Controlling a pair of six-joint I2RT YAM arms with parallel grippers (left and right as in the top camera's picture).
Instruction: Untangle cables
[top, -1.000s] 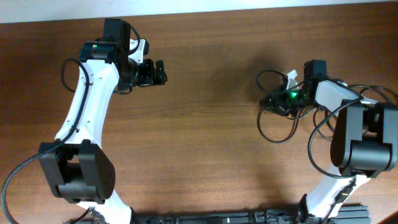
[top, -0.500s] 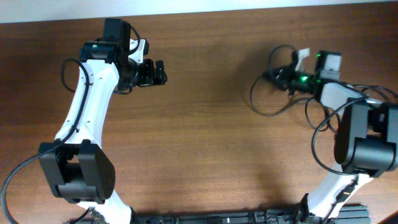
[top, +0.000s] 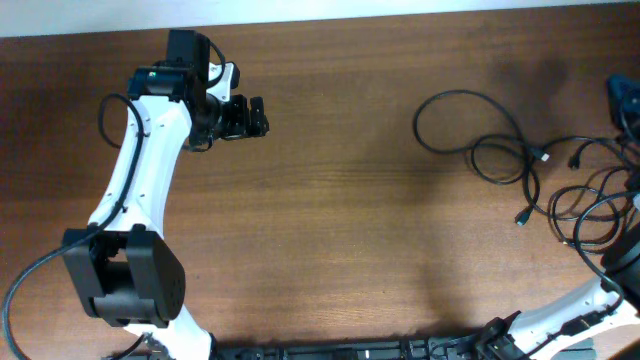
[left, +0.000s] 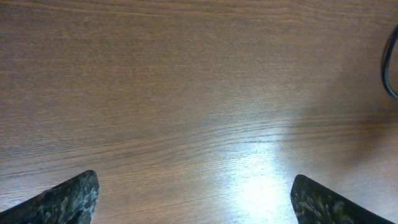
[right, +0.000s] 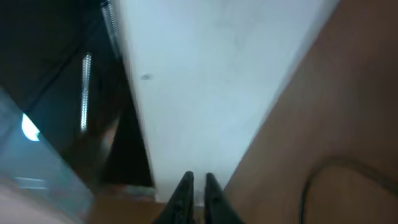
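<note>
Right gripper (right: 196, 190) shut, left gripper (top: 250, 117) wide open

The right gripper's fingers are seen pressed almost together, with nothing visible between them, and are aimed past the table (top: 340, 220) edge. The left gripper is held fully spread and empty above bare wood. The black cables (top: 527, 165) are spread in loose, overlapping loops on the table's right side, well apart from the left gripper.
</note>
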